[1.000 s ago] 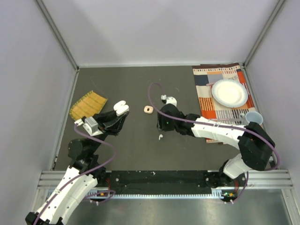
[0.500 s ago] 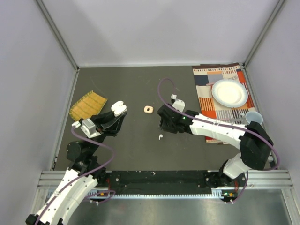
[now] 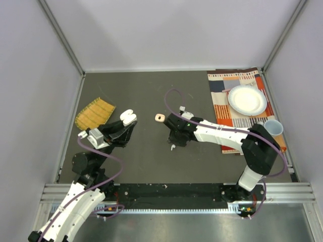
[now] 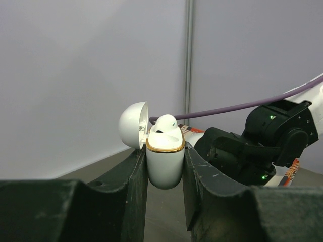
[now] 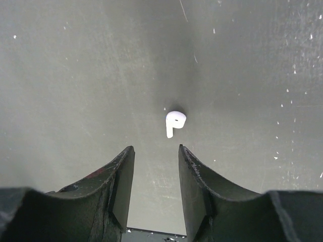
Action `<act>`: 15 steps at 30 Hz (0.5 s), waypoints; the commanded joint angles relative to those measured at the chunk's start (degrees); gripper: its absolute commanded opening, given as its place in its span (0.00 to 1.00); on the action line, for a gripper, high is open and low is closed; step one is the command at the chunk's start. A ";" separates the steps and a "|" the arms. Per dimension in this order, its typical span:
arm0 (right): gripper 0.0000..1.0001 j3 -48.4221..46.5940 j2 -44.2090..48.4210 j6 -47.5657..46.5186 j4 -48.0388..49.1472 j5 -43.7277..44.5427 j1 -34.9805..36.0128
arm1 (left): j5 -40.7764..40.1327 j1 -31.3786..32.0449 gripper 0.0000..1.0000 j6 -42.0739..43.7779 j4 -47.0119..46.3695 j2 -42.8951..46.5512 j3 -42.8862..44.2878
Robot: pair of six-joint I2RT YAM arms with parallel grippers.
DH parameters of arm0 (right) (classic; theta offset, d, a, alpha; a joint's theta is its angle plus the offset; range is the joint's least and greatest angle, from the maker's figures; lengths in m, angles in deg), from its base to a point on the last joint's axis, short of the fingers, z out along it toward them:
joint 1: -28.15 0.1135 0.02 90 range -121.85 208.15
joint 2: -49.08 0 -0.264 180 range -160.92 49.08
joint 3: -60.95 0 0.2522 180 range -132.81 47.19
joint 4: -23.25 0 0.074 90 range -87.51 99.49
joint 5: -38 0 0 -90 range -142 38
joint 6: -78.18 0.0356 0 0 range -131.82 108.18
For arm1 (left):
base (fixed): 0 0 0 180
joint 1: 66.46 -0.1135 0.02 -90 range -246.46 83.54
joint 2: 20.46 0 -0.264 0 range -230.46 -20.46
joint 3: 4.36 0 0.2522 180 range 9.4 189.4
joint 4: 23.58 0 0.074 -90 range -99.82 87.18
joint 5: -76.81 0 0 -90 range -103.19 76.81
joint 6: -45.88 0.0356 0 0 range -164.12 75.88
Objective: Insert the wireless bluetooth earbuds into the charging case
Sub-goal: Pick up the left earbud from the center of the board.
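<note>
My left gripper [image 4: 164, 169] is shut on the white charging case [image 4: 165, 161], held upright above the table. The case's lid [image 4: 133, 125] is flipped open to the left, and one white earbud [image 4: 165, 123] sits in it. In the top view the case [image 3: 128, 118] is left of centre. A second white earbud [image 5: 174, 122] lies flat on the dark table, stem towards me, just beyond the fingertips of my right gripper [image 5: 155, 151]. That gripper is open with nothing between its fingers. From above, this earbud [image 3: 172, 147] lies just in front of the right gripper [image 3: 174, 141].
A small peach-coloured ring-shaped object [image 3: 159, 118] lies between the two grippers. A yellow woven mat [image 3: 94, 113] is at the left. At the right a patterned cloth [image 3: 222, 83] carries a white plate [image 3: 247, 100], with a pale cup [image 3: 273, 127] nearby.
My right gripper has swung over the loose earbud and pointed down at it, its jaws a little narrower. The left gripper and case have hardly moved.
</note>
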 commanded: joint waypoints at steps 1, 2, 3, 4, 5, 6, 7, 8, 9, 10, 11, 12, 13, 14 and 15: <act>0.40 -1.94 -0.14 2.14 -0.90 -0.62 0.08 | -0.91 -0.20 0.00 0.26 -1.23 0.84 -0.50; 0.40 -1.94 -0.49 2.40 -0.99 -0.79 0.08 | -0.82 -0.20 0.00 0.26 -1.23 0.84 -0.50; 0.40 -2.03 -0.84 2.58 -0.99 -0.88 0.17 | -1.08 -0.20 0.00 0.26 -1.23 0.84 -0.50; 0.39 -2.55 -1.20 2.75 -1.07 -1.14 -0.01 | -1.09 -0.20 0.00 0.35 -1.32 0.67 -0.42; 0.39 -2.91 -2.24 2.67 -1.25 -1.75 -0.01 | -1.00 -0.20 0.00 0.35 -1.32 0.66 -0.33; 0.38 -3.17 -2.78 2.67 -1.42 -2.19 -0.18 | -0.91 -0.20 0.00 0.26 -1.32 0.49 -0.33; 0.38 -3.61 -3.22 2.67 -1.69 -2.63 -0.36 | -0.82 -0.20 0.00 0.35 -1.23 0.40 -0.24; 0.37 -3.61 -3.66 2.93 -1.78 -3.16 -0.45 | -0.74 -0.20 0.00 0.35 -1.23 0.40 -0.24; 0.36 -3.61 -4.27 3.19 -1.78 -3.34 -0.80 | -0.73 -0.20 0.00 0.26 -1.23 0.23 -0.15; 0.36 -3.61 -4.54 3.28 -1.78 -3.43 -0.89 | -0.73 -0.20 0.00 0.18 -1.14 0.22 -0.15; 0.36 -3.61 -4.80 3.46 -1.78 -3.60 -1.06 | -0.65 -0.11 0.00 0.18 -1.14 0.31 -0.15; 0.36 -3.61 -5.06 3.55 -1.78 -3.61 -1.24 | -0.73 -0.20 0.00 0.18 -1.06 0.49 -0.15; 0.35 -3.53 -5.15 3.72 -1.78 -3.43 -1.24 | -1.00 -0.20 0.00 0.18 -0.88 0.57 -0.15; 0.35 -3.53 -5.24 3.81 -1.78 -3.26 -1.33 | -1.09 -0.20 0.00 0.18 -0.88 0.58 -0.24; 0.36 -3.44 -5.42 4.07 -1.78 -3.08 -1.24 | -1.00 -0.20 0.00 0.18 -0.88 0.66 -0.24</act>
